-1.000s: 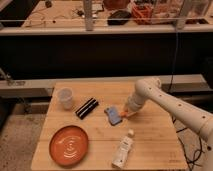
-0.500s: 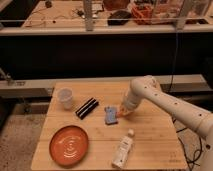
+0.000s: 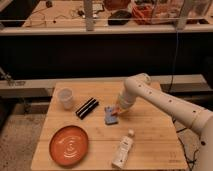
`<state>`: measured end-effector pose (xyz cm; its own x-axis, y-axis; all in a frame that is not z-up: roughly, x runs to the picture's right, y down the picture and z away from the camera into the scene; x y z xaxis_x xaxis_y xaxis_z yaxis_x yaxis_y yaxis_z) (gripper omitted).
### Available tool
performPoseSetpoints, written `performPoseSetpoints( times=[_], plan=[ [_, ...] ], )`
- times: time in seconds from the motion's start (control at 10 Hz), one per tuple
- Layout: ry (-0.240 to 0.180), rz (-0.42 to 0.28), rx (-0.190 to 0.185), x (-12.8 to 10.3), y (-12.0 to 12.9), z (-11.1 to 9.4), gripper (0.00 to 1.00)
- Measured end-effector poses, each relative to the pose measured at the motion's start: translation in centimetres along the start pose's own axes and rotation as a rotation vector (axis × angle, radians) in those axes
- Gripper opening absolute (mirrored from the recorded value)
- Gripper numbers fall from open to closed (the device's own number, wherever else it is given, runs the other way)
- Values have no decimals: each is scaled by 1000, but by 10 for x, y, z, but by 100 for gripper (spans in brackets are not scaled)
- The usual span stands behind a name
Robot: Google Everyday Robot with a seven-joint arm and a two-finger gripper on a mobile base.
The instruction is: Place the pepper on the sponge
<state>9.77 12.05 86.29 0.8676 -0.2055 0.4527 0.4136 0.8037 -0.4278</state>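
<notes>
The sponge (image 3: 109, 116), a small blue pad, lies near the middle of the wooden table (image 3: 155, 135). My gripper (image 3: 118, 109) hangs at the end of the white arm that comes in from the right, and it is just over the sponge's upper right corner. It is shut on the pepper (image 3: 115, 111), a tiny orange-red piece that shows at the fingertips, right above the sponge's edge. I cannot tell whether the pepper touches the sponge.
A black ridged bar (image 3: 86, 107) lies left of the sponge, and a white cup (image 3: 65, 98) stands further left. A large orange plate (image 3: 69, 145) sits at the front left. A white bottle (image 3: 123, 150) lies at the front, below the sponge.
The arm has swung left and a little up, which brought the gripper with the pepper from right of the sponge to over its upper right corner.
</notes>
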Motion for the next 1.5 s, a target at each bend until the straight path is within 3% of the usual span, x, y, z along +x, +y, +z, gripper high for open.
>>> performPoseSetpoints(
  times=[0.4,0.7,0.9,1.3,1.5],
  plan=[
    [1,-31,-7,-26,-13,3,0],
    [12,-39,-13,-19,-7,-1,6],
    [9,-46,-15,-12,-3,-4,0],
    [5,-69,-21,-43,-15,4,0],
    [8,-81,-26,-44,-15,1,5]
  ],
)
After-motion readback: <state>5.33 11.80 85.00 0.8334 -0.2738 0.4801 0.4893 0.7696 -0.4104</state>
